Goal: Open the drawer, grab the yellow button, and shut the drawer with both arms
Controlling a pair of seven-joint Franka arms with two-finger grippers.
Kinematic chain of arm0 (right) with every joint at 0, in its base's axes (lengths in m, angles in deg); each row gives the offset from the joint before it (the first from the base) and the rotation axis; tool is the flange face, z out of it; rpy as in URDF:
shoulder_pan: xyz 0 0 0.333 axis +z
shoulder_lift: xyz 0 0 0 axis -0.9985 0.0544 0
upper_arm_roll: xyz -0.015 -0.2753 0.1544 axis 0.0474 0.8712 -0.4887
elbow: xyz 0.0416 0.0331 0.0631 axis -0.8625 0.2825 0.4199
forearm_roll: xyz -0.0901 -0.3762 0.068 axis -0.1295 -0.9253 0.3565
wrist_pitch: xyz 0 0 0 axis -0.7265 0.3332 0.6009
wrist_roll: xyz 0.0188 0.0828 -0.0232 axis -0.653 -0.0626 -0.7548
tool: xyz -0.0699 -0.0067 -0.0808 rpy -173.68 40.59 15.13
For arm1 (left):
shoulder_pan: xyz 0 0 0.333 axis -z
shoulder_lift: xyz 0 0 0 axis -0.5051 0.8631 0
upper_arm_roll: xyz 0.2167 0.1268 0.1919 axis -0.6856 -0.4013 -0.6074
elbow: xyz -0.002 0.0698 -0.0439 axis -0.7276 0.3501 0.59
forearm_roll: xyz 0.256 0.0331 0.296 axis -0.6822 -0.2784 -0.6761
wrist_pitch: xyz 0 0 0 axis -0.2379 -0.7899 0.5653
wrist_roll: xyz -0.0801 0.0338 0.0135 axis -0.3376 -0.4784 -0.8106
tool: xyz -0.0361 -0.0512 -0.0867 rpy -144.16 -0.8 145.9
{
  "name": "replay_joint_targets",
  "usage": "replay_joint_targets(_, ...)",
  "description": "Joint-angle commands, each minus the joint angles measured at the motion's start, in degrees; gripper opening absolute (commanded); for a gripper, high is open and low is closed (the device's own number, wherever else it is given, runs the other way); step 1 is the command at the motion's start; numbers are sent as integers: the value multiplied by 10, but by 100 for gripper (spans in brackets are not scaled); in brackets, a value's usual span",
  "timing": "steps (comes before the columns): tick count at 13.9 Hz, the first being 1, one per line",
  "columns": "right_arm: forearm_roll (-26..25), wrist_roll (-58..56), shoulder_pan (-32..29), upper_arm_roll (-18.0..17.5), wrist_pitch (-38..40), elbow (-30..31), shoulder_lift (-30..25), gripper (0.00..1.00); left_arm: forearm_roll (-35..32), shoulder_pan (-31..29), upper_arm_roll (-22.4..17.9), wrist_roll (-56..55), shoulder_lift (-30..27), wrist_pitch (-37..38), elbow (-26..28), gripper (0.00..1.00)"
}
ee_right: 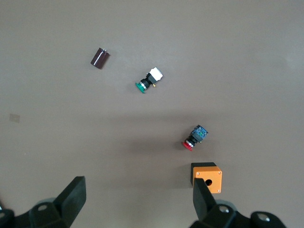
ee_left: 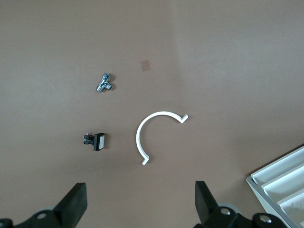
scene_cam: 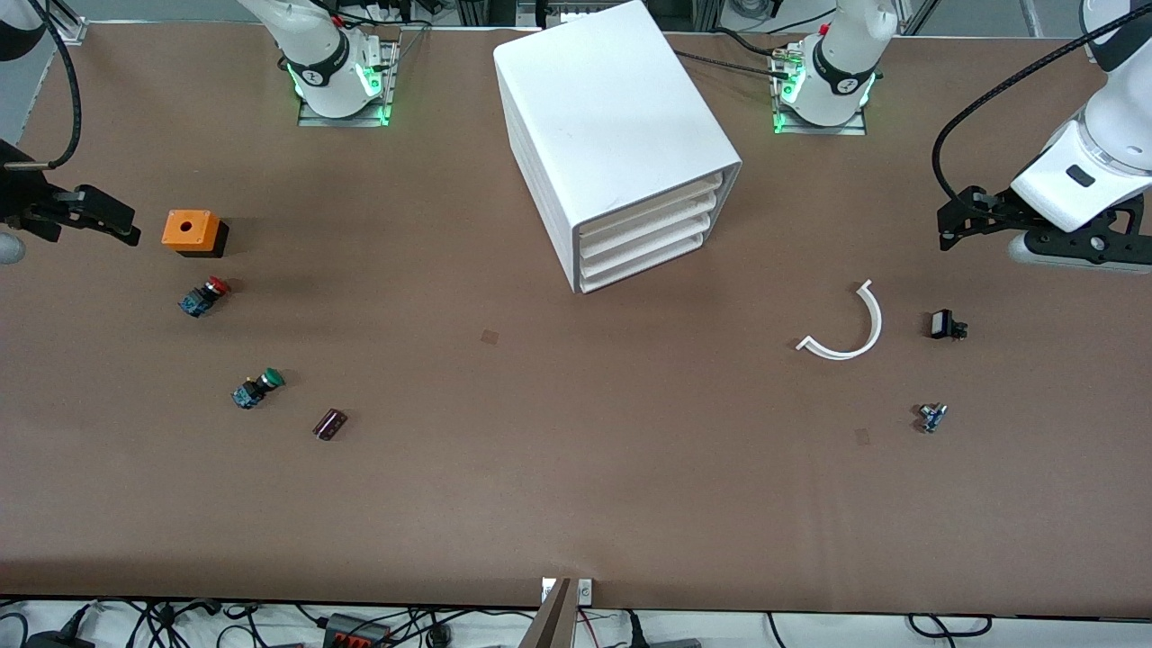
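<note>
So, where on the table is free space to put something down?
Widest bare stretch: between the cabinet and the table's edge nearest the front camera. Crowded: orange box, red button, green button at the right arm's end; white curved piece at the left arm's.

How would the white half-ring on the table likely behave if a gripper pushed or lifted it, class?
The half-ring looks thin and flat, so a push would probably slide or spin it rather than roll it. Its slim plastic-looking band suggests it is light and may flex slightly. Lying low on the table, it may be awkward to pinch.
</note>
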Motion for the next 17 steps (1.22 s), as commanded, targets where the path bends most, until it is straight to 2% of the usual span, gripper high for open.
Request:
replay_joint_targets(1, -8, -8, -5, -7, -6, 9, -7, 100, 8, -1, -1, 13, -7, 11, -6, 100)
replay_joint_targets(8, -6, -8, 15, -8, 1, 7, 7, 100, 8, -1, -1, 13, -7, 11, -5, 100)
replay_joint_targets(13, 5, 2, 67, -8, -24, 1, 35, 100, 8, 0, 0, 11, -7, 11, -6, 100)
replay_joint_targets(17, 42, 2, 118, -8, -44, -3, 65, 100, 8, 2, 0, 7, -7, 11, -8, 100)
